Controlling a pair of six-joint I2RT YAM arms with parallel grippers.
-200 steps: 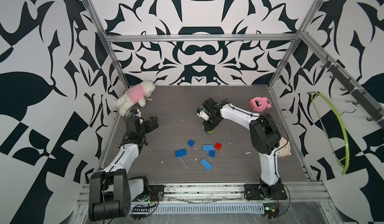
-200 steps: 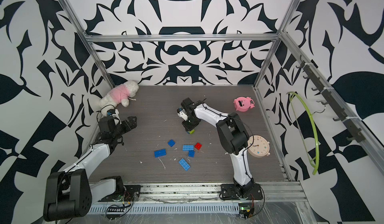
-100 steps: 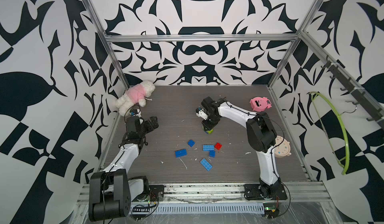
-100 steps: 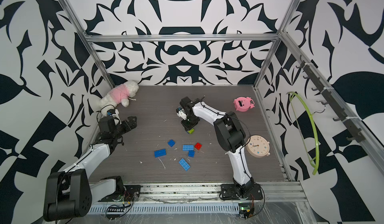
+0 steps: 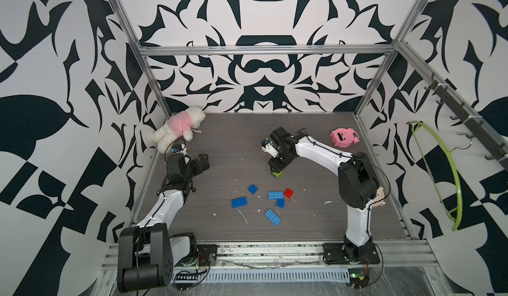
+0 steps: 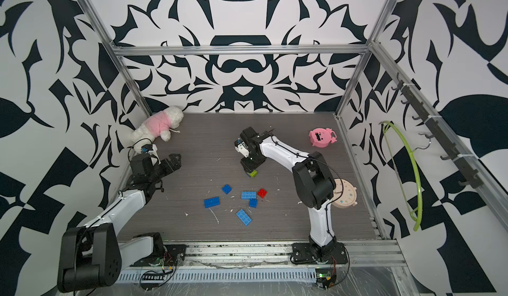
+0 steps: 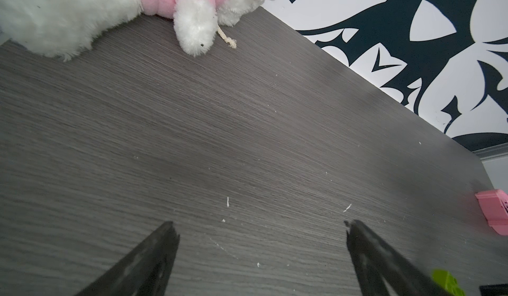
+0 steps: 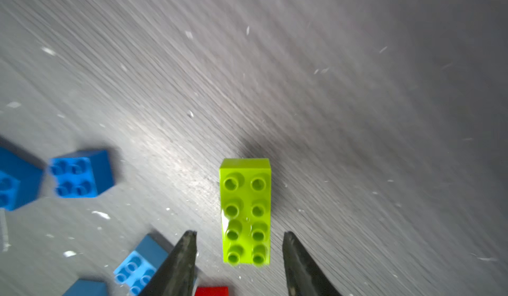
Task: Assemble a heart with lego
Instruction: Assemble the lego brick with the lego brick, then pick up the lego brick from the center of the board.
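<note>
**Right arm.** In the right wrist view, the right gripper point(image 8: 239, 233) stood partly open. Its fingers point(image 8: 184, 256) flanked one end of the lime green brick point(image 8: 245, 212), with a gap on each side, and gripped nothing. The brick lay flat on the table point(image 8: 357, 116), studs up. In both top views the brick point(image 5: 275, 173) sat just below the gripper, near frame centre.

**Remaining lego.** Five blue bricks point(image 5: 239, 202) and the red brick point(image 5: 288, 192) lay loose in the lower centre of the frame. The red brick lay just beside a long blue brick point(image 5: 275, 195).

**Left arm.** The left gripper point(image 7: 260, 223) stood wide open and empty above bare table, at the left of the top views.
</note>
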